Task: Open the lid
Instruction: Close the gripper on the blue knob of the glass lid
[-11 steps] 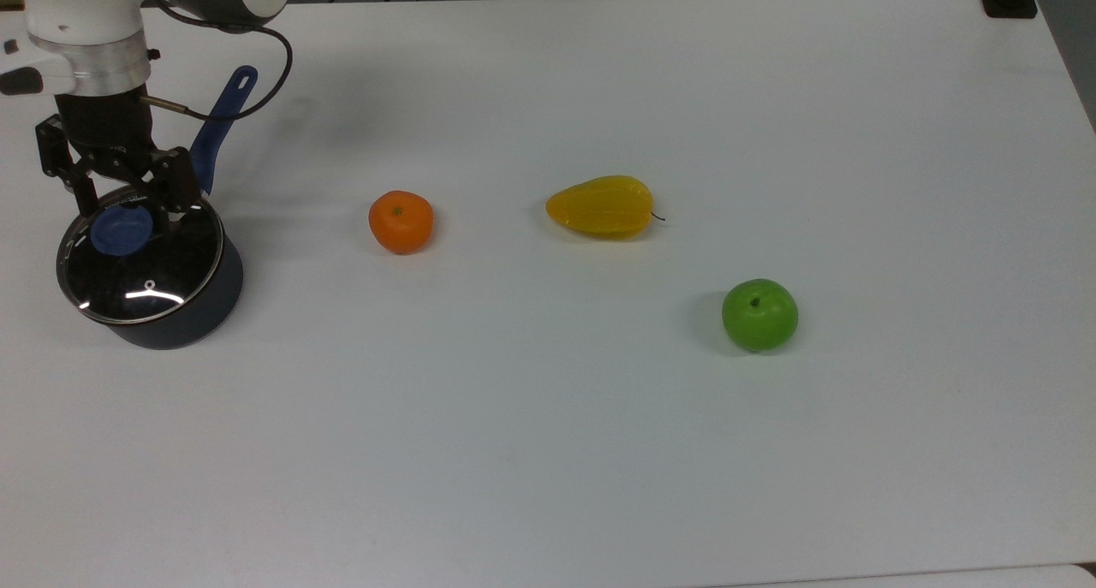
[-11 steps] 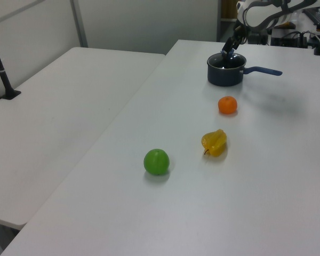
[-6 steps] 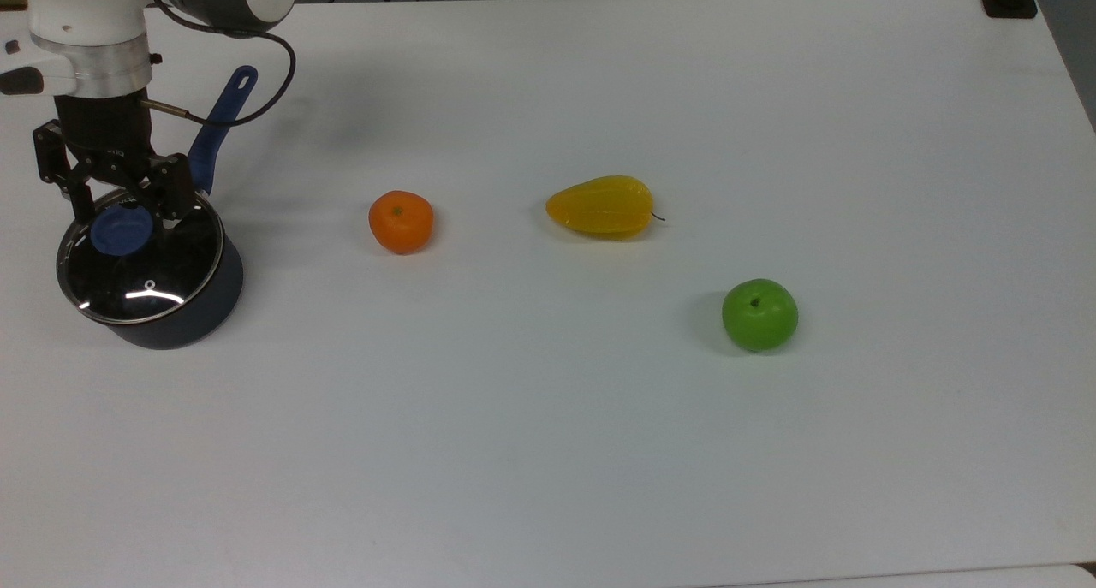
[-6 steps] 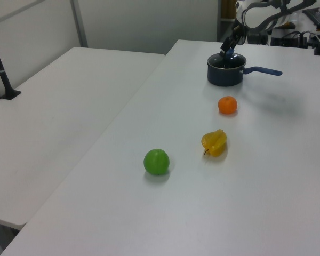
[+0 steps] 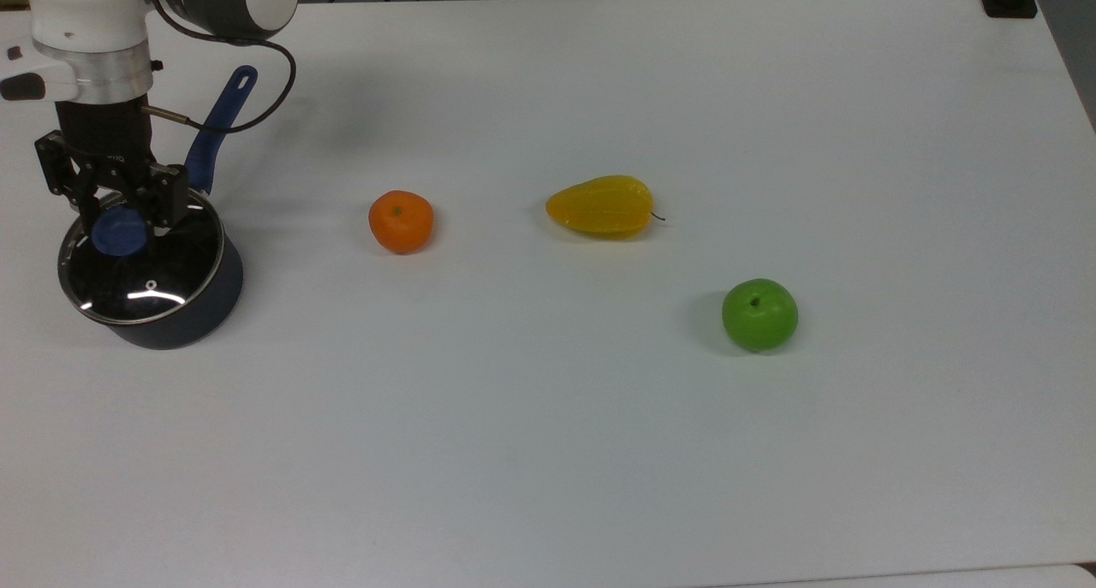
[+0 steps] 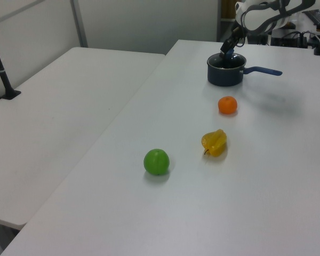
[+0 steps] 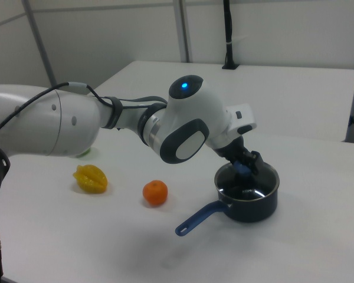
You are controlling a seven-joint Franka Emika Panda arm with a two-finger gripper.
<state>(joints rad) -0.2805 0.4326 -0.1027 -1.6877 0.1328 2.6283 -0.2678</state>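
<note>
The lid, clear glass with a metal rim, lies flat on the dark saucepan at the top view's left. Its blue knob sits between the two fingers of my gripper, which points down at a slant and is shut on it. In the right view my gripper holds the knob over the lid. The left view shows the saucepan at the far end of the table with my gripper on top of it.
The saucepan's blue handle points away behind my arm. An orange, a yellow star fruit and a green apple lie spread over the white table, to the top view's right of the pan.
The fingers have drawn together around the blue knob over the last second. The lid and pan have not moved.
</note>
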